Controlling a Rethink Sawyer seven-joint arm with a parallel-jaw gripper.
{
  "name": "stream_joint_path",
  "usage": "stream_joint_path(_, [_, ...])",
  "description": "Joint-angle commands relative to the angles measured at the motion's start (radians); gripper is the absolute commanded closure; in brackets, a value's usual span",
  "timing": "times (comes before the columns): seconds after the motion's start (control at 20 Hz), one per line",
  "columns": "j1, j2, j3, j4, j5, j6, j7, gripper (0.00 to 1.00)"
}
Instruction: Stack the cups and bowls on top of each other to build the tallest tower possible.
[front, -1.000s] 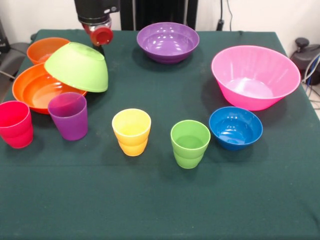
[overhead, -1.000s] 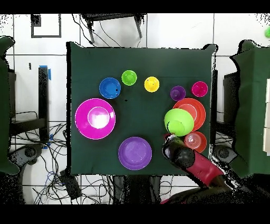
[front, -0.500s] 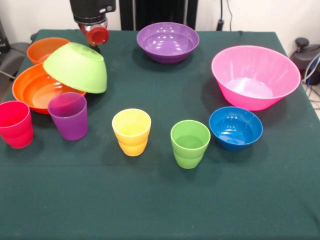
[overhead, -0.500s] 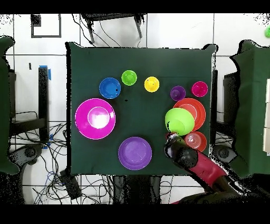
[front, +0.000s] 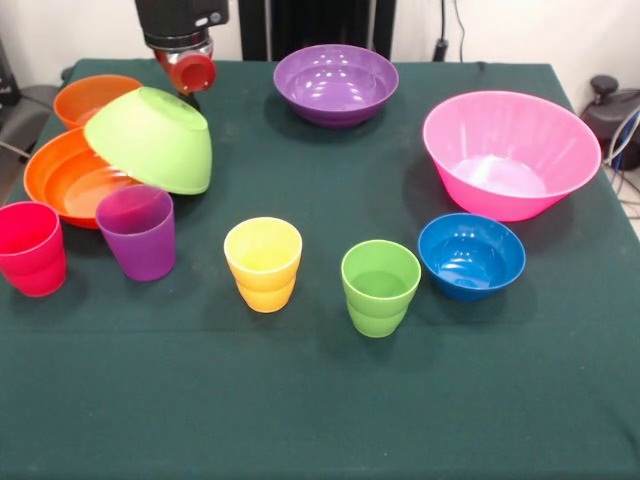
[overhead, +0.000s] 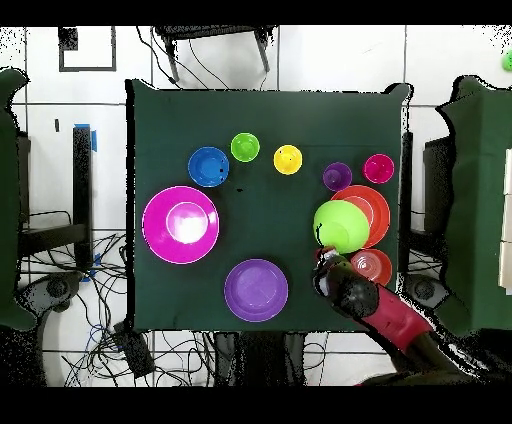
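My gripper (front: 192, 98) is open at the rim of the lime green bowl (front: 150, 138), which leans upside down and tilted over the large orange bowl (front: 62, 180); the fingertips are hidden behind it. From overhead, the gripper (overhead: 322, 250) meets the lime bowl (overhead: 338, 227) at its near edge. The small orange bowl (front: 90, 97), purple bowl (front: 335, 82), pink bowl (front: 510, 150) and blue bowl (front: 470, 255) stand upright and apart. The red cup (front: 30, 248), purple cup (front: 137, 232), yellow cup (front: 263, 263) and green cup (front: 380, 286) stand in a row. No tower is in view.
The dark green table (front: 320, 420) runs to the bottom of the front view below the cups. Overhead, cables and floor tiles surround the table (overhead: 160, 120).
The gripper has drawn slightly left, the lime green bowl shifting with it over the large orange bowl. Everything else has stayed put.
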Motion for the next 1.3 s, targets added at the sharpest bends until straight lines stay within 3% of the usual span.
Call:
stream_joint_path(0.05, [-0.005,-0.019,0.131,-0.094,-0.042,0.097,-0.028,0.00])
stream_joint_path(1.3, [-0.020,-0.062,0.146,-0.100,-0.041,0.150,-0.035,0.00])
